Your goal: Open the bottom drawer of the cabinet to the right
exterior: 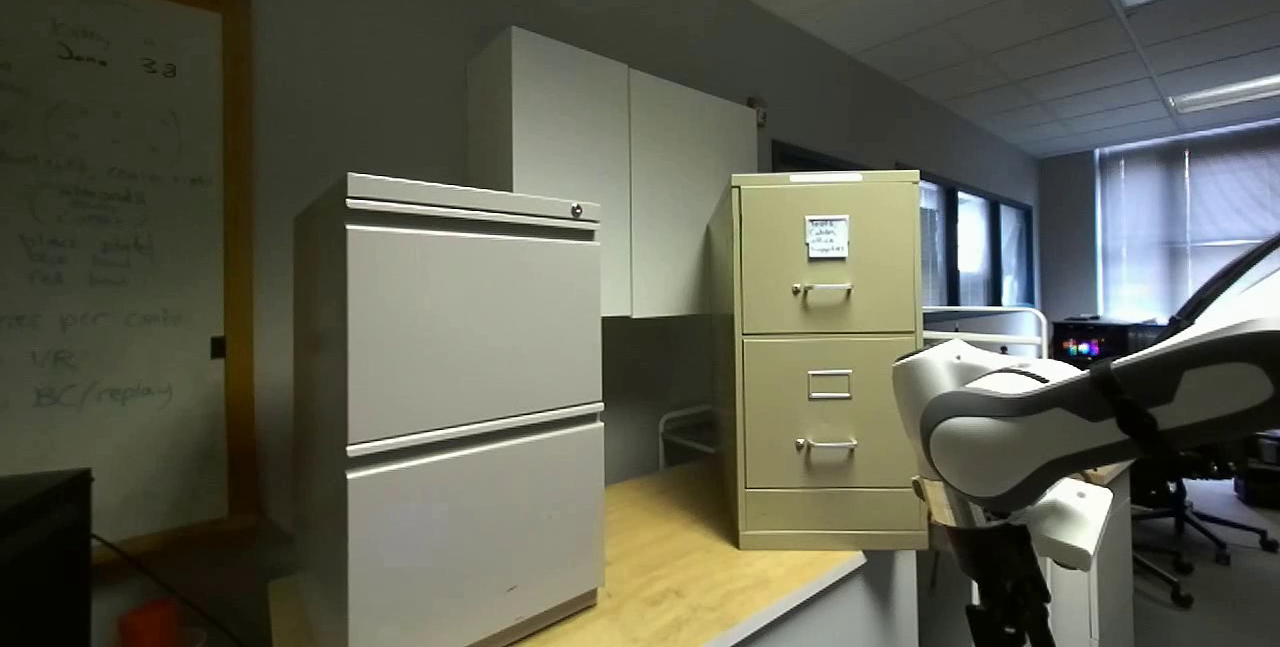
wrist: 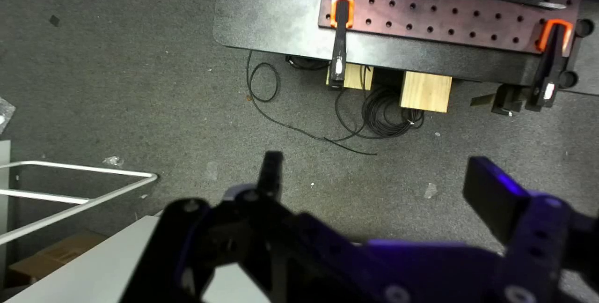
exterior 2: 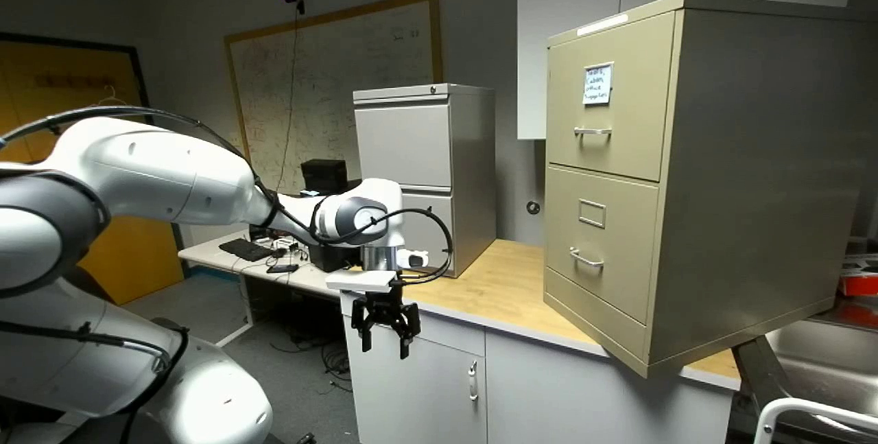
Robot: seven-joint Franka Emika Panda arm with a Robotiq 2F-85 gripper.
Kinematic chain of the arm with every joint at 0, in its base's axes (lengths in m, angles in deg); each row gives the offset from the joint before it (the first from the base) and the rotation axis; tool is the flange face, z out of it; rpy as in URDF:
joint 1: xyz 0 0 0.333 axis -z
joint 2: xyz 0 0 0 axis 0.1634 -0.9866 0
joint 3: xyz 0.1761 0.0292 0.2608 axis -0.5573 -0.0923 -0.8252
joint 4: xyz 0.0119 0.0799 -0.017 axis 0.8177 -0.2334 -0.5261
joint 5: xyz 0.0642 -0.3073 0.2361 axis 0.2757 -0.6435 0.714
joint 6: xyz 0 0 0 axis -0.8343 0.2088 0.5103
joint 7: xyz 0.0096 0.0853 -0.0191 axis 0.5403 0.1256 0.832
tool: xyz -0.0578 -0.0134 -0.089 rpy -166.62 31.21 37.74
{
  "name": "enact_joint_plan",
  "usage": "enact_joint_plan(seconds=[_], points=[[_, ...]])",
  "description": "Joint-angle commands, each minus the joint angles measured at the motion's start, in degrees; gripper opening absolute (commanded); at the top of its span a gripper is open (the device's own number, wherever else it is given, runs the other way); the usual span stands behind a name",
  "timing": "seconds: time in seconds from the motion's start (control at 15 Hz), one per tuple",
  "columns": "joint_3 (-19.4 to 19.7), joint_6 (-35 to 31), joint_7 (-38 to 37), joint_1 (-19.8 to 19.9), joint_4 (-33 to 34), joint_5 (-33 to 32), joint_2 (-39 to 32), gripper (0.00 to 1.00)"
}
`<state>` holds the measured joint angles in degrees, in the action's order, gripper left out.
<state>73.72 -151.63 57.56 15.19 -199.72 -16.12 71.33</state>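
Gripper [exterior 2: 385, 351] downward, fingers [exterior 2: 411, 322] wide apart

My glossy white, rounded arm [exterior 2: 158, 173] has dark grey joint bands [exterior 2: 79, 224], strapped-on black cables [exterior 2: 110, 111] and a black, angular gripper [exterior 2: 385, 348] with 2 fingers [exterior 2: 406, 346].

We see smooth painted metal on the tan cabinet [exterior 2: 706, 176], with a soft sheen on its bottom drawer [exterior: 832, 415] and shiny metal in the handle [exterior: 830, 445]. The label [exterior: 827, 237] is matt white paper. The grey cabinet [exterior: 470, 327] looks like smooth painted metal too, nearly matt. We note wood grain on the worktop [exterior 2: 507, 279], a glossy plastic look on the arm [exterior 2: 178, 169], a duller one on the gripper [exterior 2: 385, 350], bare wood in the block [wrist: 427, 91], and rough, matt carpet [wrist: 187, 120].
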Motion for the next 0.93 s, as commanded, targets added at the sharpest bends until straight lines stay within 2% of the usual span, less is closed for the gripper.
enact_joint_plan(seconds=[0.0, 0.4, 0.6, 0.87], points=[[0.5, 0.3, -0.3, -0.7, 0.1, -0.3, 0.0, 1.00], [-0.6, -4.4, -2.0, -1.1, 4.7, -1.1, -5.5, 1.00], [-2.6, -6.5, -2.4, -1.4, 10.1, -4.1, -9.7, 1.00], [-5.1, -5.9, -3.4, -1.6, 19.4, -9.4, -15.7, 1.00]])
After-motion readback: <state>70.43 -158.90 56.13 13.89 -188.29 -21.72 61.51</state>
